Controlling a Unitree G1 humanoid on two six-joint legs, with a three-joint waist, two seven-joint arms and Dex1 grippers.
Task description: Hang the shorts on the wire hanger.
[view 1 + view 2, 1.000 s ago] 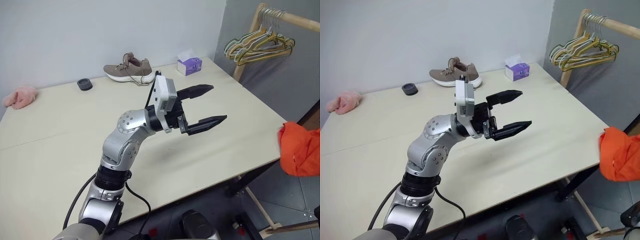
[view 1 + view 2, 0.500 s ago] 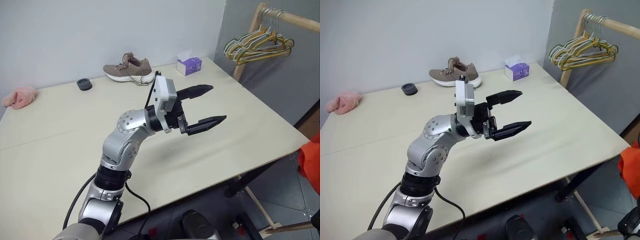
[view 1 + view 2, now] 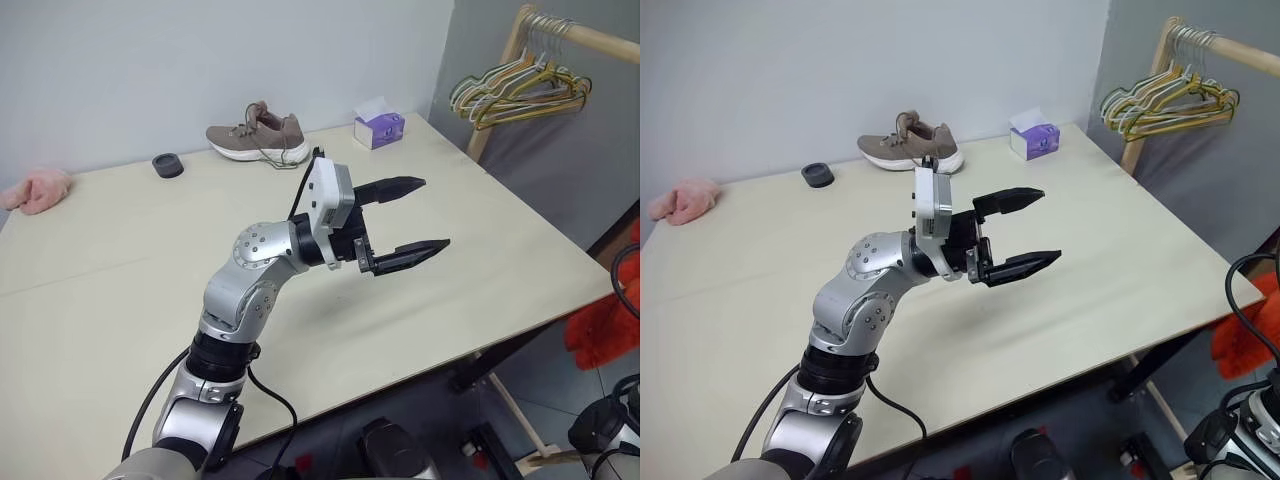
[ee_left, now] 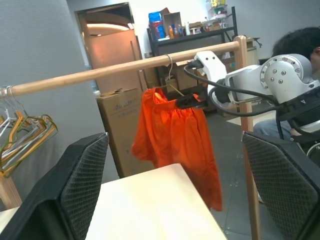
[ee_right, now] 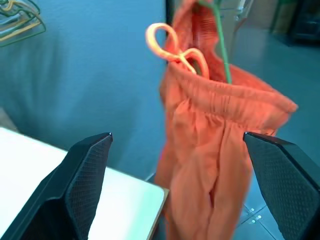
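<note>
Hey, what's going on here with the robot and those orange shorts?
The orange shorts are on the green wire hanger, which hangs by its hook from the wooden rail beside the table. The right gripper is open next to the waistband and is not gripping the fabric. The left gripper hovers open over the table, holding nothing. A shoe, a tissue box and a pink cloth lie untouched along the far side. So the hanging looks done.

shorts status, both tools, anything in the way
Left tool open, empty, over the table. Right tool open, empty, facing the shorts. Shorts on the wire hanger, hooked over the wooden rail. Nothing in the way.
</note>
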